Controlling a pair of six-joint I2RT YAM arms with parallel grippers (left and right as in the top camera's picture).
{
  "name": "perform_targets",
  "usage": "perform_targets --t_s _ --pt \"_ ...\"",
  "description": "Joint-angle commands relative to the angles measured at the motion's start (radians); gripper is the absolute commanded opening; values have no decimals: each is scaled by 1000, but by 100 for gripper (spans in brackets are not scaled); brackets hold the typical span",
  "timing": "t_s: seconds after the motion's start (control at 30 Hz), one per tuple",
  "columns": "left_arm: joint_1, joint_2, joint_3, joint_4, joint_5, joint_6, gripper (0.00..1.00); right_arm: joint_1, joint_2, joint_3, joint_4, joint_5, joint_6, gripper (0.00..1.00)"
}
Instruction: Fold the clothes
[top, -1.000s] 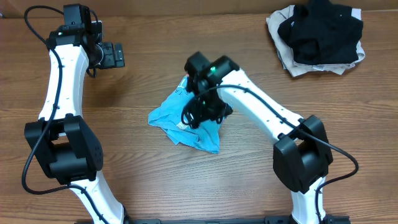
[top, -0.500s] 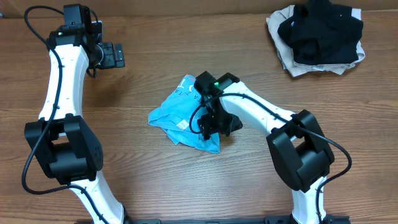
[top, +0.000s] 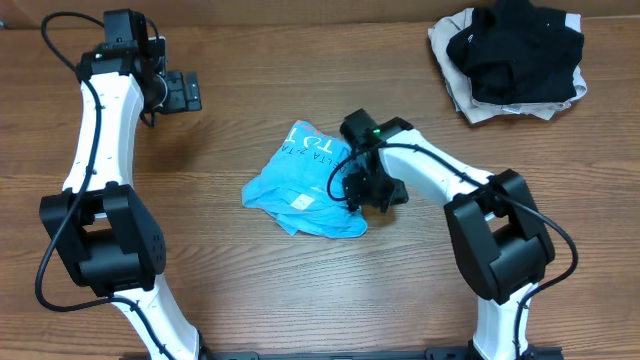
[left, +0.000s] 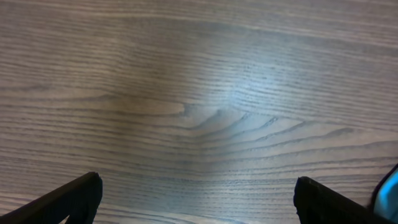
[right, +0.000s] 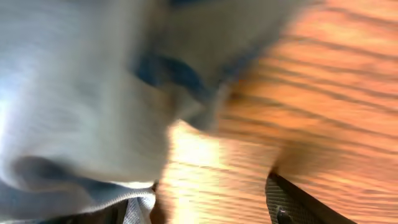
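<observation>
The light blue T-shirt (top: 305, 185) lies crumpled in a heap at the middle of the table, with white lettering showing on its upper part. My right gripper (top: 372, 190) is low at the shirt's right edge. In the right wrist view the blurred blue cloth (right: 81, 93) fills the left side and drapes over one finger, with bare wood between the spread jaws (right: 208, 199). My left gripper (top: 185, 90) is open and empty over bare wood at the far left (left: 199, 199). A sliver of the shirt (left: 390, 186) shows at the right edge of that view.
A black garment (top: 520, 50) lies on top of a beige garment (top: 455, 95) at the far right corner of the wooden table (top: 200, 280). The right arm's links stretch across the table from the front right.
My right gripper has moved right and down across the shirt to its right edge. The shirt has shifted slightly right and more lettering shows. The left arm has not moved.
</observation>
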Motion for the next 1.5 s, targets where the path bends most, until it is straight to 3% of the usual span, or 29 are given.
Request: perform_targets --t_s 0.0,0.27,0.37,0.6,0.83,0.93,1.0,1.3,1.47 --pt "4 -8 -36 3 12 -22 100 -72 11 -33 34 70 28 72" --pt "4 -8 -43 23 14 -22 100 -274 11 -24 174 66 48 70" --pt "4 -8 -43 45 56 -23 100 -394 11 29 250 -61 51 79" --pt "4 -8 -43 67 73 -24 100 -479 -26 245 130 -376 114 74" --pt "4 -8 -43 72 69 -21 100 -350 -173 265 70 -374 266 81" --pt "4 -8 -43 71 70 -21 100 -249 -185 264 22 -356 383 89" --pt "4 -8 -43 68 70 -21 100 -194 -185 242 20 -330 468 100" --pt "4 -8 -43 61 69 -20 100 -58 -185 132 -44 -153 925 100" --pt "4 -8 -43 71 69 -20 100 11 -185 25 56 -140 1101 100"
